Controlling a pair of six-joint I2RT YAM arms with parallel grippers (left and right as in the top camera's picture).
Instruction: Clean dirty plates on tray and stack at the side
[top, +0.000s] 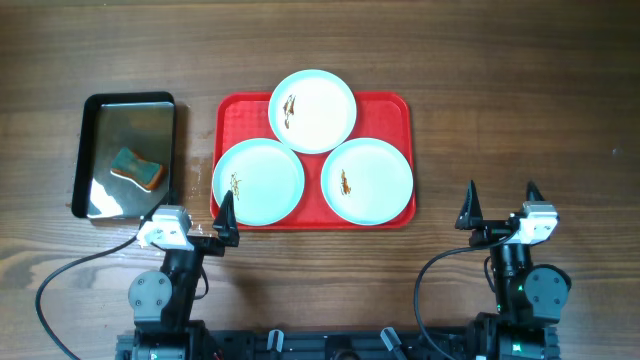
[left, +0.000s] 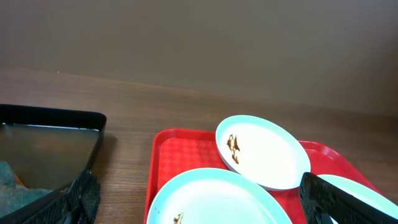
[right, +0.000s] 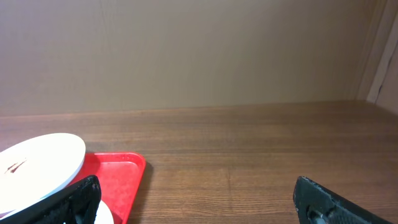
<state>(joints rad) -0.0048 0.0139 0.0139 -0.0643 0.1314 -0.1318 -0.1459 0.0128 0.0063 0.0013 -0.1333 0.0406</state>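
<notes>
Red tray (top: 388, 106) sits mid-table (top: 520, 90), long side facing the arms. All three plates are on it, none stacked. One plate (top: 313, 110) is at the tray's far edge, centred, with its rim hanging past the tray rim. A second plate (top: 258, 182) is at the tray's near-left, a third (top: 367, 180) at its near-right. Each has a small brown-orange smear. In the overhead view the near two seem to tuck under the far one's edge; I can't tell if they touch.

Off the tray's left side is a black-rimmed metal tray (top: 100, 120) with a teal-and-orange sponge (top: 138, 168) in it.

Left gripper (top: 195, 210) hangs at the tray's near-left corner, fingers spread wide, nothing in them. Right gripper (top: 501, 200) is just past the tray's near-right corner, over bare wood, jaws also apart and empty.
</notes>
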